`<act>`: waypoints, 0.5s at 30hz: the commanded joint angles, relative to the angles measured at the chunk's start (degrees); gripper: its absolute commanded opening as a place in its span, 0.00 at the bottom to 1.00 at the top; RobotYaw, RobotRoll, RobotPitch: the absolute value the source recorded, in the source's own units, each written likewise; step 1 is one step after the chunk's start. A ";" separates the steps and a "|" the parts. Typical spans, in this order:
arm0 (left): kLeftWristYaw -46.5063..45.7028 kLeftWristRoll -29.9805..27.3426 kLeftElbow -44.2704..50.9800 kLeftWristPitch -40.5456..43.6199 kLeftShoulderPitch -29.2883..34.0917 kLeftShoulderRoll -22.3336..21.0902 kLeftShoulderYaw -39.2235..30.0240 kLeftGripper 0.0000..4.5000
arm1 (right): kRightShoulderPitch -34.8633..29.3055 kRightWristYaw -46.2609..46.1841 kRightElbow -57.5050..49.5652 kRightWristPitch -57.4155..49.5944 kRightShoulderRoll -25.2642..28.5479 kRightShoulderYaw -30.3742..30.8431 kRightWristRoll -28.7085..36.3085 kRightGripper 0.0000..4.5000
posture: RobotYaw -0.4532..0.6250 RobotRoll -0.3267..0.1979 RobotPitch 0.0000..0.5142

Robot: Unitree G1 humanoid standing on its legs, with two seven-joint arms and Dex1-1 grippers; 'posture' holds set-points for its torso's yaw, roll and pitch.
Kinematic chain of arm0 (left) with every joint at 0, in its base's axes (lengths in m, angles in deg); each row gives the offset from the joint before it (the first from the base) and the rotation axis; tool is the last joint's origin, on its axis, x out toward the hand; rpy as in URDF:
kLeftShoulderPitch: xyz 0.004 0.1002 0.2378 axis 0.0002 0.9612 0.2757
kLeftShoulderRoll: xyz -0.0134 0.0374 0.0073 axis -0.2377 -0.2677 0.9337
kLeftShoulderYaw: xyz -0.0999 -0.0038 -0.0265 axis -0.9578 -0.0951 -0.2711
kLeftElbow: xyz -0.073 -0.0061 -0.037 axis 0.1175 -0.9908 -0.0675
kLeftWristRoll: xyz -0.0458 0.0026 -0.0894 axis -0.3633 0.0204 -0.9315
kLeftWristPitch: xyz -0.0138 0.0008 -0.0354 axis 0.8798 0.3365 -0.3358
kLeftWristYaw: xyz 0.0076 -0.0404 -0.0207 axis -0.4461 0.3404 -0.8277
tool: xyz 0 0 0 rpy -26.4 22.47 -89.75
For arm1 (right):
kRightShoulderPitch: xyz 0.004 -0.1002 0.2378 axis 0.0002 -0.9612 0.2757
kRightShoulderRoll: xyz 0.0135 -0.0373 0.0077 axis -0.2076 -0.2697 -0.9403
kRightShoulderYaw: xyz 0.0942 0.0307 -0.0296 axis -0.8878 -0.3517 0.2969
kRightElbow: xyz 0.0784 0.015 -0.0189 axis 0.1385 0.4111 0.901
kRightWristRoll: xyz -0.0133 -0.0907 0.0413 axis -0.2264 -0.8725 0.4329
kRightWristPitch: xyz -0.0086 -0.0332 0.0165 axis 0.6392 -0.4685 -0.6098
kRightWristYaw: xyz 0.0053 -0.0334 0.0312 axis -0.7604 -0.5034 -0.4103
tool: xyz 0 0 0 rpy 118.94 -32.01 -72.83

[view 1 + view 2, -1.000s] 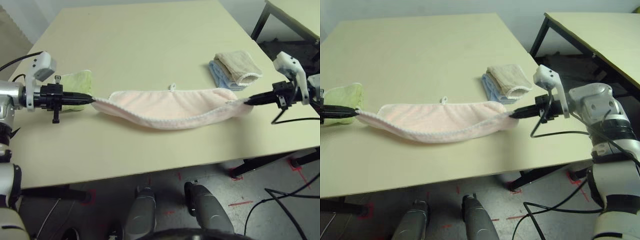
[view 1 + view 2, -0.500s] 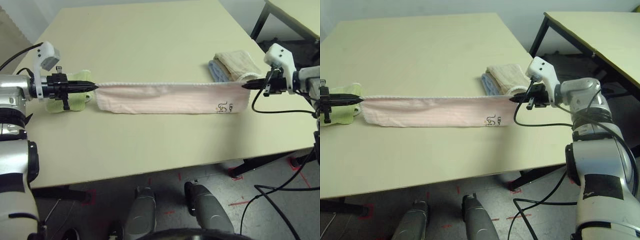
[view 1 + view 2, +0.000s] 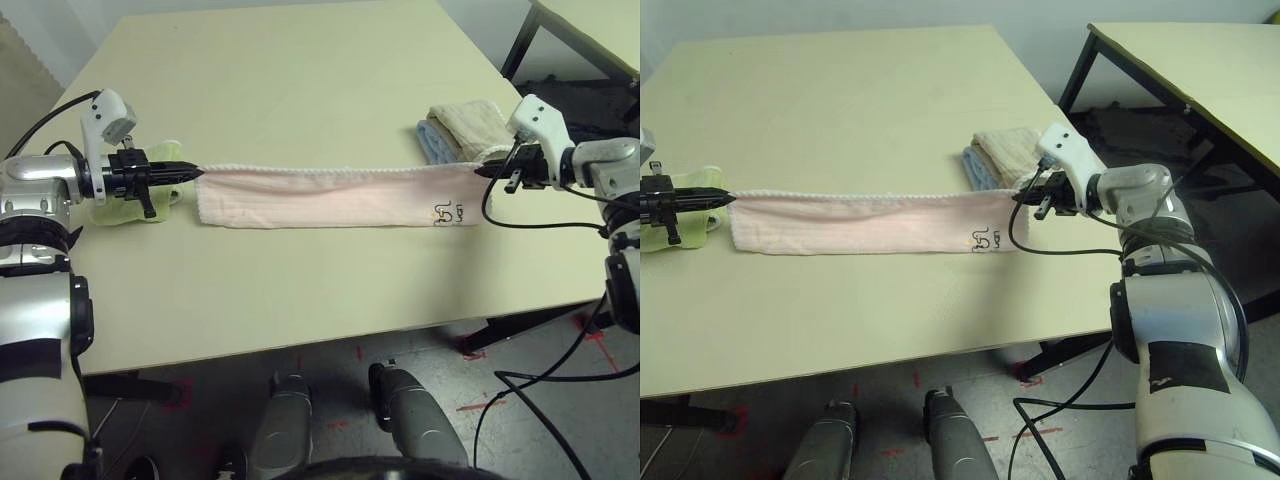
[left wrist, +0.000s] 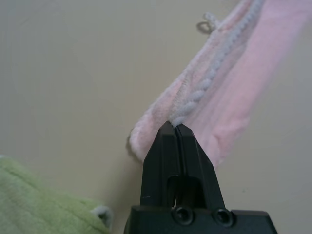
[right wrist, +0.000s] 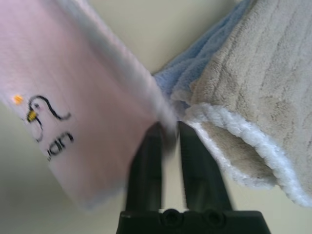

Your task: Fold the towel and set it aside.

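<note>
My left gripper (image 4: 176,127) pinches the pink towel's (image 3: 330,195) corner, stretched flat across the table (image 3: 300,80); my right gripper (image 5: 168,130) has parted, so that corner may slip and spoil the fold.

Pale yellow-green surface (image 3: 300,60), dark legs. Second matching table (image 3: 1200,70) on a black frame off its right side. Grey floor (image 3: 1070,400) with red tape marks, black cables. White wall behind.
</note>
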 commanded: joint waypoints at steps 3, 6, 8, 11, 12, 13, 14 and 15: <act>-1.64 1.74 -1.00 -1.00 0.96 -0.32 -1.11 0.37 | 0.63 -0.92 0.79 -0.03 -0.46 -1.28 -1.66 0.62 | 0.46 0.62 0.31; -1.99 2.12 -1.04 -1.30 1.15 -0.30 -1.45 0.60 | 0.73 -1.06 0.71 0.18 -0.23 -1.63 -2.23 0.87 | 0.46 0.62 0.31; -2.29 2.34 -1.01 -1.58 1.21 -0.33 -1.64 0.74 | 0.84 -0.88 0.63 0.29 0.21 -1.90 -2.52 1.00 | 0.46 0.62 0.31; -2.51 2.54 -0.99 -2.11 1.46 -0.69 -1.96 0.97 | 0.92 0.38 0.06 0.31 1.38 -2.20 -2.65 1.00 | 0.46 0.62 0.32; -2.32 2.57 -0.93 -2.27 1.65 -0.93 -2.13 0.99 | 0.84 1.03 -0.22 0.17 1.79 -2.29 -2.56 1.00 | 0.46 0.62 0.32; -1.88 2.47 -0.80 -2.32 1.97 -1.24 -2.35 0.99 | 0.61 2.27 -0.61 -0.26 2.33 -2.45 -2.28 1.00 | 0.46 0.62 0.32; -1.31 2.33 -0.65 -2.26 2.33 -1.54 -2.57 0.99 | 0.32 3.69 -1.05 -0.80 2.84 -2.59 -1.96 1.00 | 0.46 0.62 0.32; -0.40 2.15 -0.38 -2.10 2.90 -1.90 -2.77 0.99 | -0.23 5.78 -1.71 -1.47 3.48 -2.62 -1.66 1.00 | 0.46 0.62 0.32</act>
